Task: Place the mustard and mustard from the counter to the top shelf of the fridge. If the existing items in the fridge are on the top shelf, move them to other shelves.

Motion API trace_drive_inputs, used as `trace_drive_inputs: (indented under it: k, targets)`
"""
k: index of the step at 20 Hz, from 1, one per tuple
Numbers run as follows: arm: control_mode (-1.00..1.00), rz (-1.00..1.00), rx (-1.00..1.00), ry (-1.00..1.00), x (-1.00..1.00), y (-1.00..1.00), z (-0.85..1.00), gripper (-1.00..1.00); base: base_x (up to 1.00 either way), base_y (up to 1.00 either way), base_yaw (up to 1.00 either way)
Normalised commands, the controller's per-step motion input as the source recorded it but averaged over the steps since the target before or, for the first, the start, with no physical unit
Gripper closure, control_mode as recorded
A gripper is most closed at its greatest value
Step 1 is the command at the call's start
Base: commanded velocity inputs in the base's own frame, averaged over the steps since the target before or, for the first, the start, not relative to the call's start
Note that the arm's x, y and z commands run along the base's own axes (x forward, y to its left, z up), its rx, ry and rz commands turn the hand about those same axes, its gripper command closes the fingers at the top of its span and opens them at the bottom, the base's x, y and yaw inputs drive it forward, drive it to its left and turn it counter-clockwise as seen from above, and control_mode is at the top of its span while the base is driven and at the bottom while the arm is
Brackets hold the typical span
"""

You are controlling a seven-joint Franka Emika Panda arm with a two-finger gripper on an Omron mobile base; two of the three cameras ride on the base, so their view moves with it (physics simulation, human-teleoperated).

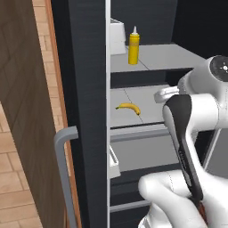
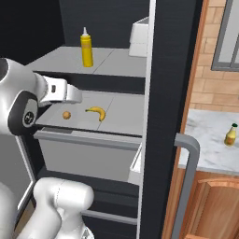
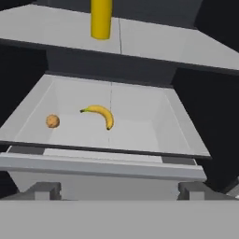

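— So, where's the mustard?
— Tall yellow bottle (image 2: pixel 86 48) stands upright on the top shelf (image 2: pixel 56 60) of the fridge (image 1: pixel 89 89). The amber bottle (image 2: pixel 230 135) sits out on the counter (image 2: pixel 205 140).
— And the gripper (image 3: pixel 119 190)?
— Jaws spread wide, holding nothing, facing the shelf below, where the banana (image 3: pixel 100 114) and the small orange fruit (image 3: pixel 52 121) lie apart.

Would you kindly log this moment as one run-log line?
gripper: open, empty, facing fridge | yellow squeeze bottle: on top shelf | amber bottle: on counter | banana, orange fruit: shelf below
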Motion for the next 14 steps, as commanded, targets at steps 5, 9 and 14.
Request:
trace_drive_inputs:
  k: [5, 9, 14]
  targets:
    - [-1.00, 0.00, -0.02, -0.02, -0.93, 0.00, -0.44, -1.00, 0.00, 0.00, 0.00]
    - [-1.00, -0.01, 0.03, -0.01, -0.08, 0.00, -0.06, -1.00, 0.00, 0.00, 0.00]
    - [-1.00, 0.00, 0.00, 0.02, -0.39, -0.02, -0.02, -1.00, 0.00, 0.00, 0.00]
